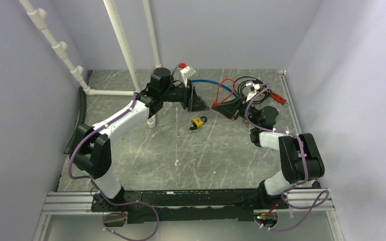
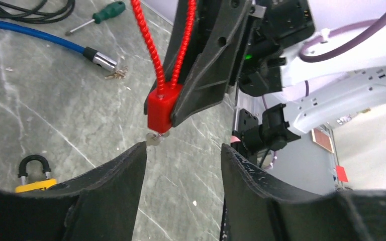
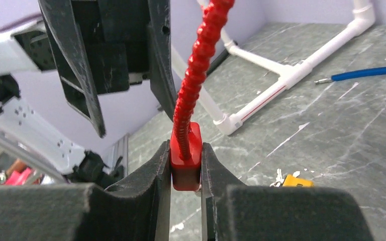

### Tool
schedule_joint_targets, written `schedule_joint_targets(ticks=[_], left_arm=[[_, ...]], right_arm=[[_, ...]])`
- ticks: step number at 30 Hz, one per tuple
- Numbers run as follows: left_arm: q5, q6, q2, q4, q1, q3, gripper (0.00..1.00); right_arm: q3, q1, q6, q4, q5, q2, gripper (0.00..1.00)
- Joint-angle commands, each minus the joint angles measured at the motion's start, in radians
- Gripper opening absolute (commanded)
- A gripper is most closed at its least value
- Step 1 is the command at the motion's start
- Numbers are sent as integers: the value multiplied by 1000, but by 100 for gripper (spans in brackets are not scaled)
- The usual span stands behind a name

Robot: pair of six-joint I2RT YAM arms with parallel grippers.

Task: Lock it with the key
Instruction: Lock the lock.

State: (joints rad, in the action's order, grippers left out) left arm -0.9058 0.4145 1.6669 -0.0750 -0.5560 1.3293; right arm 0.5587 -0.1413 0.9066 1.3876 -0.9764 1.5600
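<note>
Now my right fingers point(image 3: 162, 168) are clamped on the red lock point(image 3: 186, 168), held above the desk point(image 1: 181, 155) right of centre; my left fingers point(image 2: 133, 163) stand apart at its key point(image 2: 155, 138). Next, I judge: pinch, turn.

Nothing here can be read from where I stand. The padlock point(image 1: 197, 123), lying midway between the left and right edges of the desk point(image 1: 181, 160), is too small and blurred to show a brand. The red lock point(image 3: 186, 163) shows no legible mark.
</note>
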Motion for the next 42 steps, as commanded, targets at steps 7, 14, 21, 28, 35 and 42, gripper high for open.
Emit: schedule_joint_targets(ticks=[7, 14, 21, 28, 35, 42], left_arm=[[127, -69, -1, 6, -38, 66, 56], [125, -71, 19, -20, -51, 81, 55], [152, -88, 45, -15, -73, 84, 50], [158, -85, 61, -22, -77, 99, 42], [157, -68, 71, -38, -79, 99, 30], [78, 2, 74, -92, -74, 80, 6]], right_arm=[[48, -8, 39, -343, 288, -193, 0], [50, -31, 82, -368, 315, -197, 0], [55, -41, 119, -322, 303, -196, 0], [49, -47, 139, -283, 297, -195, 0], [47, -53, 159, -249, 295, -192, 0], [41, -53, 158, -186, 273, -192, 0]])
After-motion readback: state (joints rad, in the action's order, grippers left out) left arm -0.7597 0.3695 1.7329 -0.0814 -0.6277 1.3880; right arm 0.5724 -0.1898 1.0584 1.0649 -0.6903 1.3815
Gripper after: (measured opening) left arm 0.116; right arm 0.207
